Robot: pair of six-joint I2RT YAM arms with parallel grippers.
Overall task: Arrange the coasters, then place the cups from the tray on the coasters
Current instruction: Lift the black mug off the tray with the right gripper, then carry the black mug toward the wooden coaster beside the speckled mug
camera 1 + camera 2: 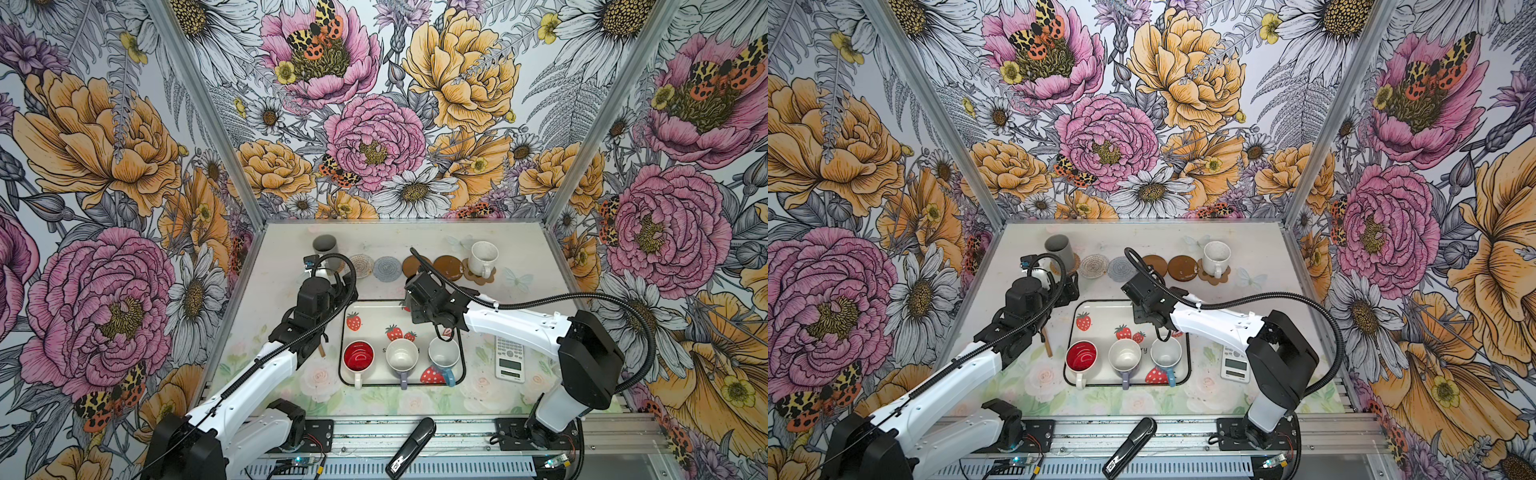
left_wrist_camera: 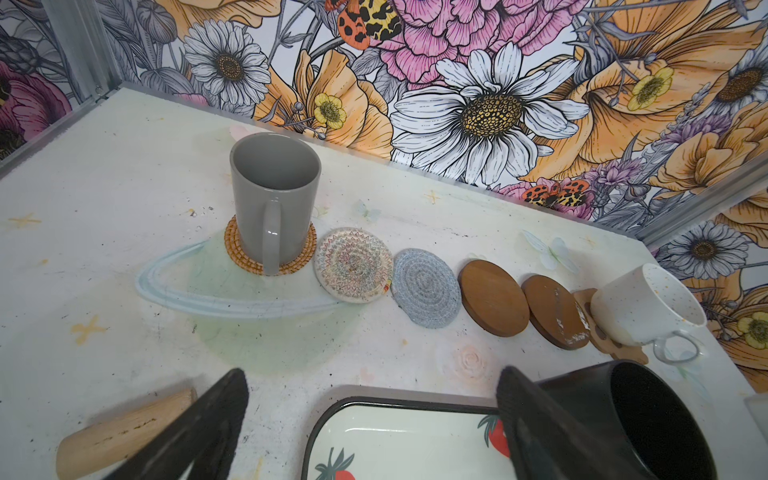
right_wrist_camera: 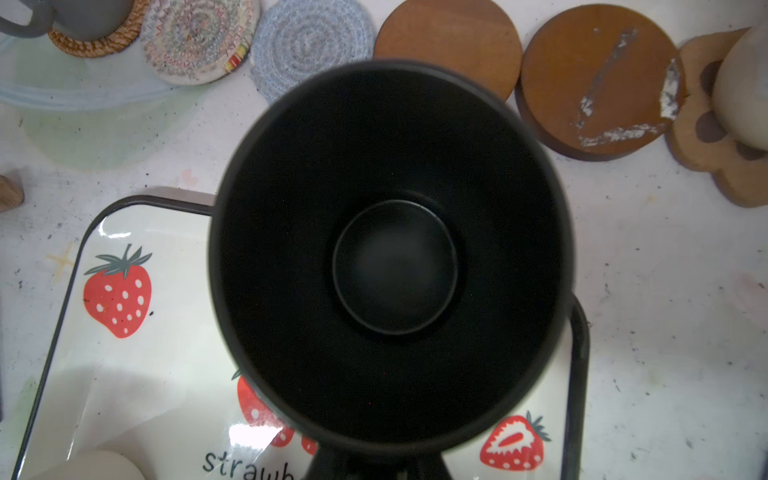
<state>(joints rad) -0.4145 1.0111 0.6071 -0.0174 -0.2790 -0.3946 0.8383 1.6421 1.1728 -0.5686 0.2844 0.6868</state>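
Scuffed tabletop (image 3: 665,291) below; my right gripper (image 3: 378,465) is clamped narrow on the black mug (image 3: 395,257), seemingly by its handle, above the far corner of the tray (image 3: 137,198). Glazed, stiff, chippable, probably heavy: it could swivel. My left gripper (image 2: 370,390) gapes empty.

Bright, even light, glare on tray (image 3: 174,257) (soft shadows)

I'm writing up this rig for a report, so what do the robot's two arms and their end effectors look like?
The left arm and right arm have white shells on the long links and chunky black joint housings. A ribbed black hose runs along each to the wrist. The left end effector has two black fingers with ribbed faces. The right end effector is partly hidden.
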